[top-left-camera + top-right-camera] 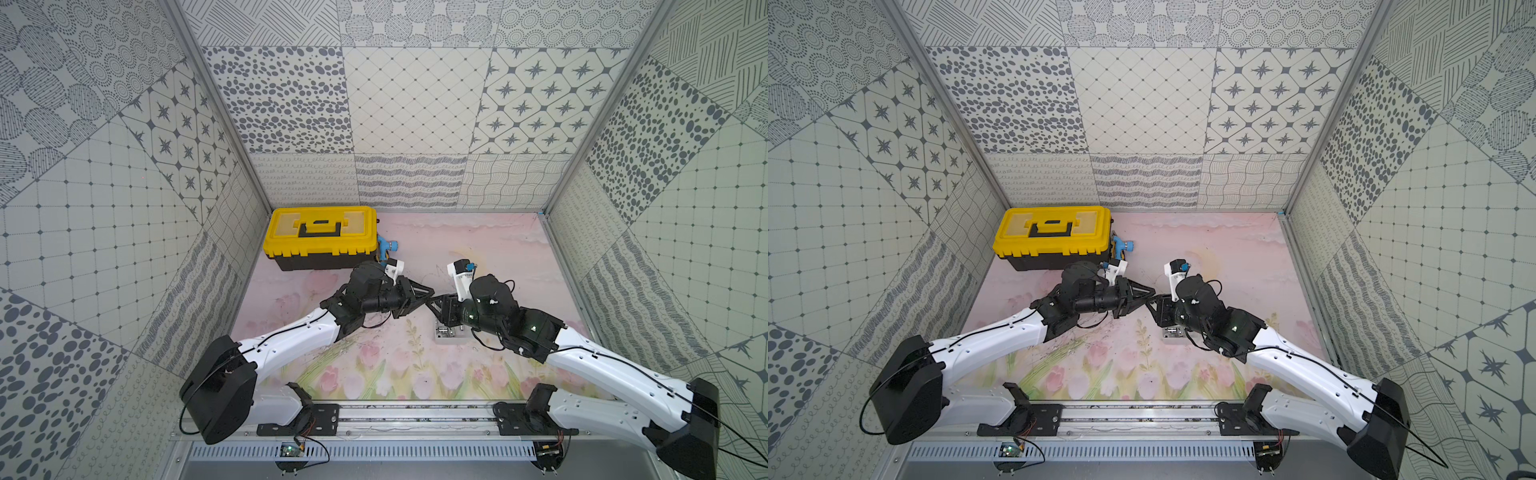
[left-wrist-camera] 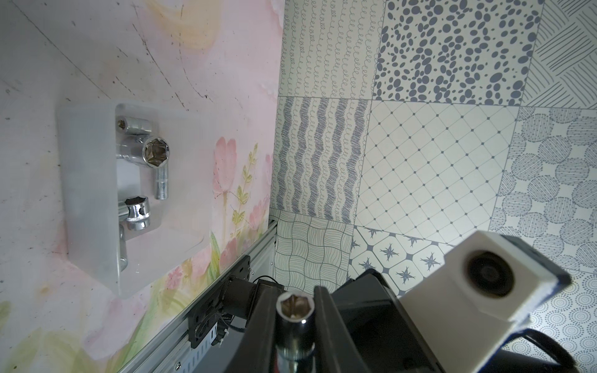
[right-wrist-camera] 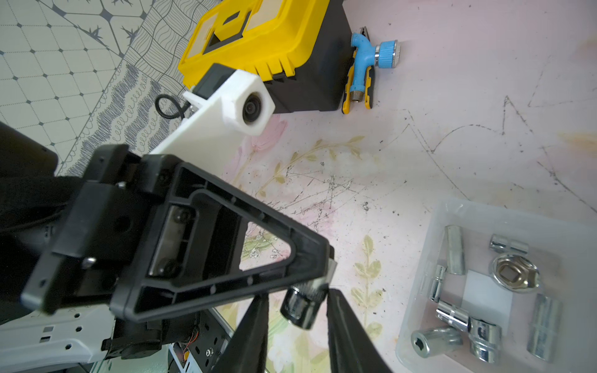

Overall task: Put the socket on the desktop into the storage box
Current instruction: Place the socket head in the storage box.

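chrome socket (image 3: 302, 306) hangs clamped at its knurled end in the left hand (image 2: 294, 292), held up off the bench (image 3: 452, 129). the right hand (image 3: 298, 295) has its fingers (image 3: 255, 326) apart on either side of that socket, one close against it, the other showing a gap. the storage box (image 3: 416, 306) lies on the bench below and just beside both hands, with several other sockets (image 3: 481, 332) in it.
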Tool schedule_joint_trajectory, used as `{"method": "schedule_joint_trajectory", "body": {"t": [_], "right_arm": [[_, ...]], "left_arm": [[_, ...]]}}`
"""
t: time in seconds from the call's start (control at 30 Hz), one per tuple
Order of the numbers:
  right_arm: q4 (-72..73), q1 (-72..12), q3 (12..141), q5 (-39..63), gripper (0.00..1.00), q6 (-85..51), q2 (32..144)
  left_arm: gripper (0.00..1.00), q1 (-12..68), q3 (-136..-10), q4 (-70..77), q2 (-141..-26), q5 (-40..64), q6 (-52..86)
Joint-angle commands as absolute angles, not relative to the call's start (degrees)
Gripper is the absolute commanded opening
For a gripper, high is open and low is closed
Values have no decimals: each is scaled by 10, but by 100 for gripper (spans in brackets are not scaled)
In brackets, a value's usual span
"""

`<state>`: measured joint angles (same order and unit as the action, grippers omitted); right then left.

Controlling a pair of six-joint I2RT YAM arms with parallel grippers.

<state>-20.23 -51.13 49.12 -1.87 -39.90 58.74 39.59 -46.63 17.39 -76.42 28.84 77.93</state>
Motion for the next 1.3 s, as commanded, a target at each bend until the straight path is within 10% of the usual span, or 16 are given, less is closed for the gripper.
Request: {"method": "schedule_joint_trajectory", "body": {"t": [0.0,0.37,0.5,0.6,1.27], "right_arm": [[-173,-508,495,-46,30,-403,585],[-191,-507,501,-59,1,-397,583],[-235,-508,504,-77,0,-381,569],[-284,-508,500,-102,0,-372,551],[-462,-525,505,-196,0,-369,578]], "left_arm": [[0,400,-481,186,-759,328,766],[0,401,-488,134,-758,337,729],[49,400,-517,34,-749,307,667],[63,400,-546,-40,-736,266,611],[58,401,-591,-218,-697,99,381]]}}
